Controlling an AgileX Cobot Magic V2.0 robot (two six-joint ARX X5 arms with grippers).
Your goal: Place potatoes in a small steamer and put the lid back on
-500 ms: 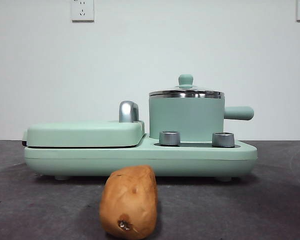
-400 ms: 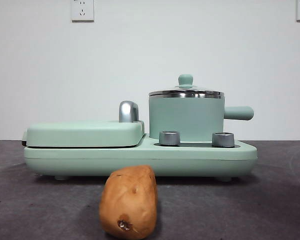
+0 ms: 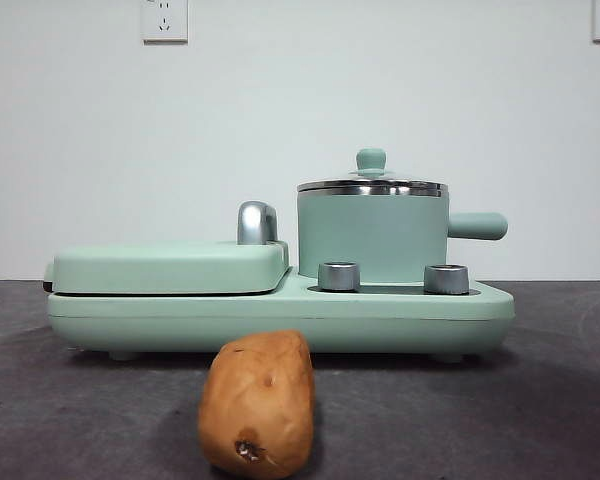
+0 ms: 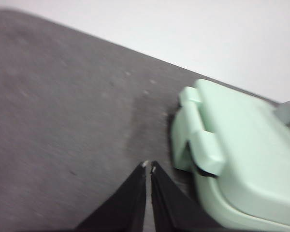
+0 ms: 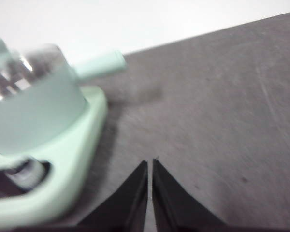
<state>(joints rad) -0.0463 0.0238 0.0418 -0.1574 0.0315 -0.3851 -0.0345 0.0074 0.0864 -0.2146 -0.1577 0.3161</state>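
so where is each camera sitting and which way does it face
Front view: low at table height, looking level past the potato to the small steamer with its lid; no arm shows.
Left wrist view: above the table beside the griddle plate; left gripper shut.
Right wrist view: beside the small steamer, shared with the front; right gripper shut.

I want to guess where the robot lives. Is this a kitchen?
Probably not a real kitchen, more a test table: a mint-green cooker holding a small steamer, one potato, a bare white wall with sockets.
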